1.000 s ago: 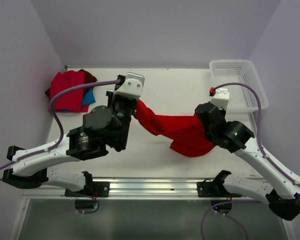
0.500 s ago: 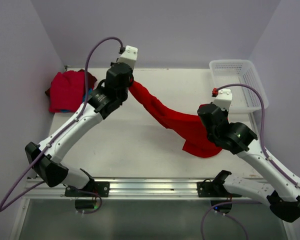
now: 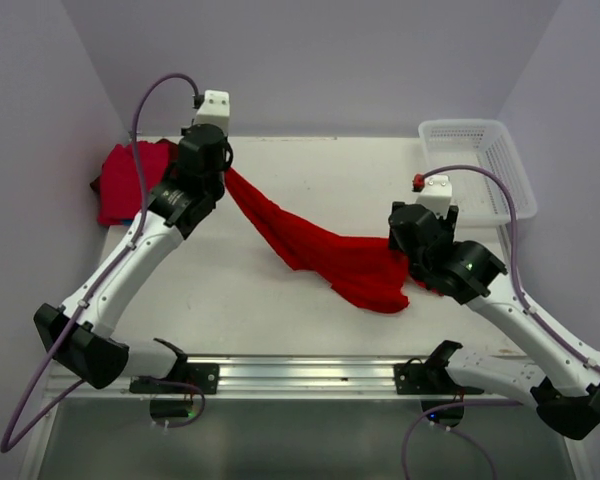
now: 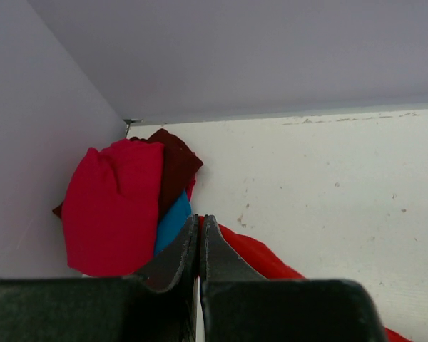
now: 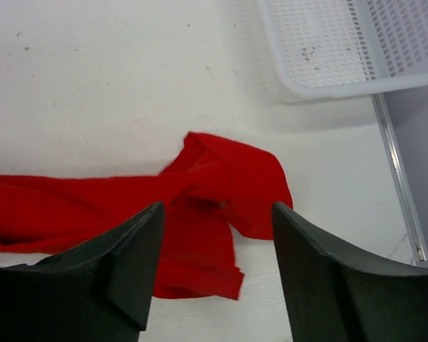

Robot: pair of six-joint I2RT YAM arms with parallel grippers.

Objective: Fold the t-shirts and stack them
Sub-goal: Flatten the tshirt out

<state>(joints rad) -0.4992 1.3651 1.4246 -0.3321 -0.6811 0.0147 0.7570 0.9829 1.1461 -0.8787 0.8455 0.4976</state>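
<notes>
Though the left pincer (image 4: 200, 241) is pressed shut with no gap between its fingers, a corner of the big red t-shirt (image 3: 320, 255) is nipped in it. From there the cloth stretches out like a long twisted rope. Its long axis runs on a slant across the table (image 3: 330, 165), from that pincer at the far left down towards the right pincer (image 5: 215, 208) at the near right. At that end it spreads into a crumpled heap lying flat. The right pincer stands wide, its two jaws well apart and holding nothing, with the end of the heap lying beneath and between them. Just left of the left pincer, in the far corner, sits the folded pile (image 4: 114, 206), with red on top and dark maroon and a teal-blue edge peeping out. Beyond the right pincer, off to its right, is the white mesh basket (image 5: 328, 89).
</notes>
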